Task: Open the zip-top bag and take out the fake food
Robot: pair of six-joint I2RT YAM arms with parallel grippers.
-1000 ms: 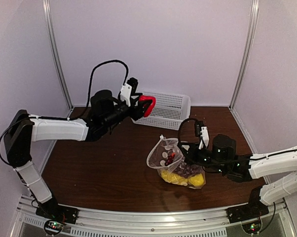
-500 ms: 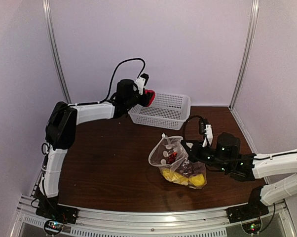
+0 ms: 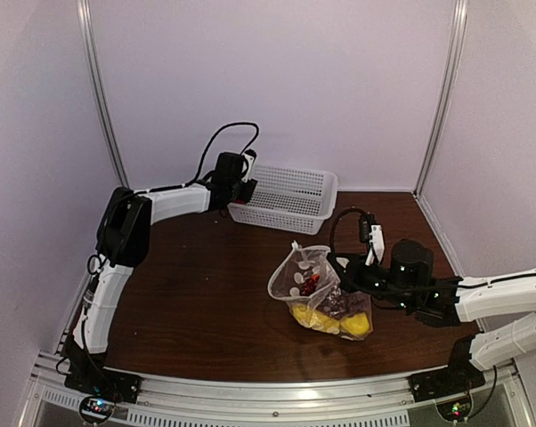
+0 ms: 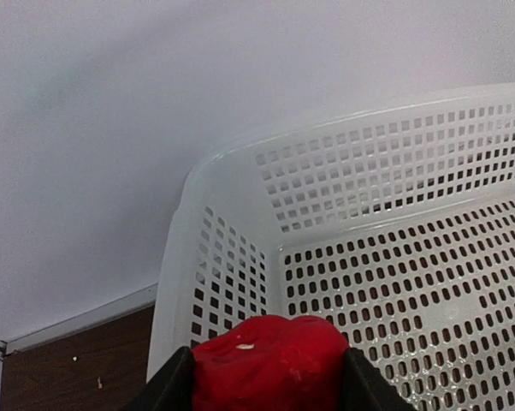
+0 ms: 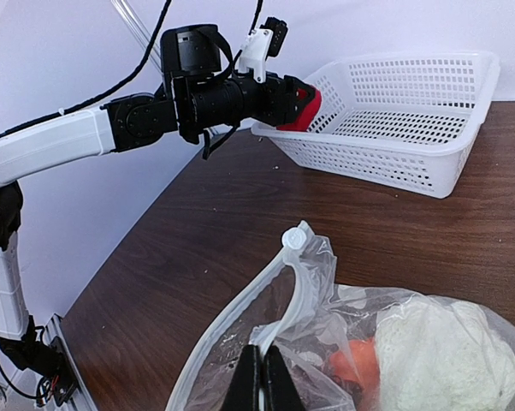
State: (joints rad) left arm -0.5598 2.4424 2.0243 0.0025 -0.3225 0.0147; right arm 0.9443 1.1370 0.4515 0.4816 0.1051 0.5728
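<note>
Jaws: left gripper (image 5: 297,101) is pinching the rigid red piece (image 4: 270,364), your right gripper (image 5: 262,381) is clamping limp, slippery zip-top bag (image 5: 343,312) film.

A white lattice plastic basket (image 3: 286,218), rectangular w/ rounded corners, sits at the far side of a dark brown wood-grain table (image 3: 206,302), close to the back wall (image 3: 339,89) and set at a slight angle to it. The basket's walls and floor are pierced by rows of small slots; its rim is smooth and solid. Pale lilac-white panels enclose the table on the back, L and R sides, joined at the rear corners by two slim metal posts (image 3: 101,98), approx. upright. A thin silver strip (image 4: 69,321) runs along the foot of the back wall. A ribbed metal rail (image 3: 277,405) spans the table's near edge. A few pale specks dot the wood near the basket.
</note>
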